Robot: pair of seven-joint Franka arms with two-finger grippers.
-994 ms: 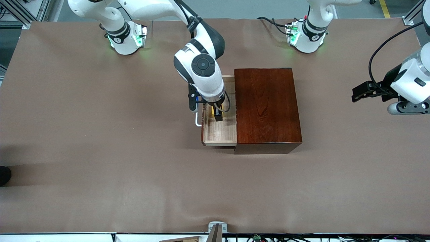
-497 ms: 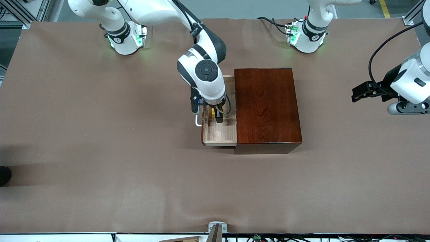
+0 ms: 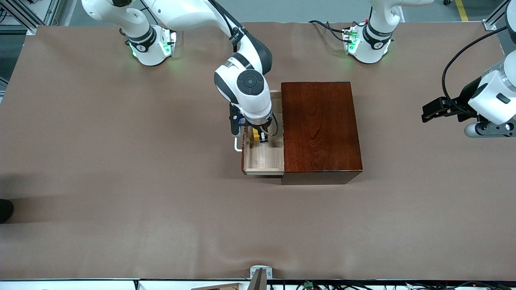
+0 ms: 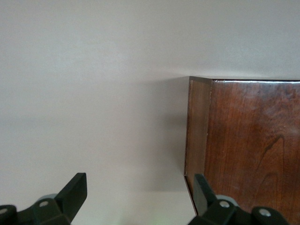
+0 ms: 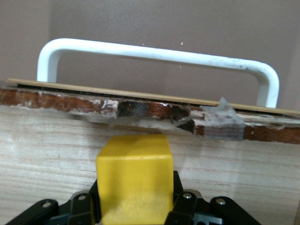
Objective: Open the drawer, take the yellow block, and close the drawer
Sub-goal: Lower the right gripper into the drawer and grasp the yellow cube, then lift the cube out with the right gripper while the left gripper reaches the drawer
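The block (image 3: 256,136) is within the open drawer (image 3: 264,159), clamped in the right gripper's (image 3: 260,137) fingers; it has not been lifted. The left gripper (image 3: 433,109) waits over bare surface (image 3: 121,181), fingers wide.

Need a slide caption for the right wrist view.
Right gripper shut on the yellow block inside the open drawer, facing its white handle.

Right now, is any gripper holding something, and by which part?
The right gripper holds the yellow block by two opposite side faces, inside the open drawer. The left gripper is open and holds nothing.
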